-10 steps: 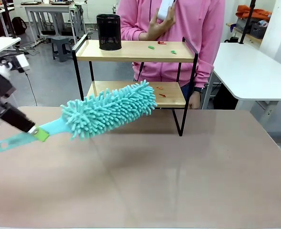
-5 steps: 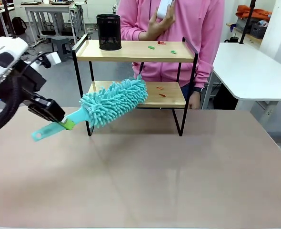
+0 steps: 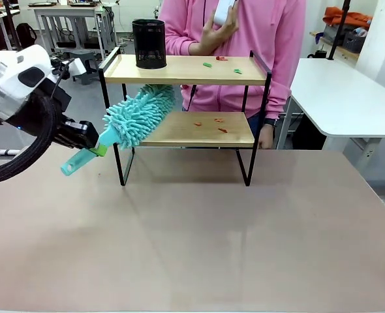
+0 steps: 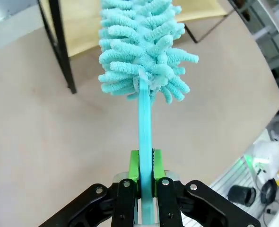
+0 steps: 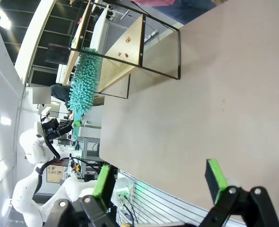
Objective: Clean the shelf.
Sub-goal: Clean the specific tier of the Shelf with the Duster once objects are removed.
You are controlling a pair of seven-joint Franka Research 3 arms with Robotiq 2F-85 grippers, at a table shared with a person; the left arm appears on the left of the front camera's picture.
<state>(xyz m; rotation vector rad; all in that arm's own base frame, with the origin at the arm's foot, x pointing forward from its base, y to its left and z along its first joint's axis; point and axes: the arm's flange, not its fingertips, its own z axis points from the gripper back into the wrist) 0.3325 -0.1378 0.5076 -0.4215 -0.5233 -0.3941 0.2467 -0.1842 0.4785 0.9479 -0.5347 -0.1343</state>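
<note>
The shelf (image 3: pixel 179 70) stands at the table's far side, with two light wooden boards in a black frame. My left gripper (image 3: pixel 96 149) is shut on the flat handle of a teal fluffy duster (image 3: pixel 140 112). The duster head reaches in at the shelf's left end, over the lower board (image 3: pixel 199 134). In the left wrist view the green pads (image 4: pixel 135 163) clamp the duster handle (image 4: pixel 145 118) below the head (image 4: pixel 142 47). Small green and red scraps (image 3: pixel 222 62) lie on the top board, and reddish scraps (image 3: pixel 218 124) on the lower board. My right gripper (image 5: pixel 159 178) is open above the table, far from the shelf (image 5: pixel 130 47).
A black mesh cup (image 3: pixel 149 44) stands at the left of the top board. A person in a pink top (image 3: pixel 245 32) stands right behind the shelf, one hand raised. A white table (image 3: pixel 349 98) stands to the right. The brown table (image 3: pixel 245 248) stretches wide in front.
My left arm has swung the duster toward the shelf. Its head has gone from in front of the shelf into the left end, above the lower board.
</note>
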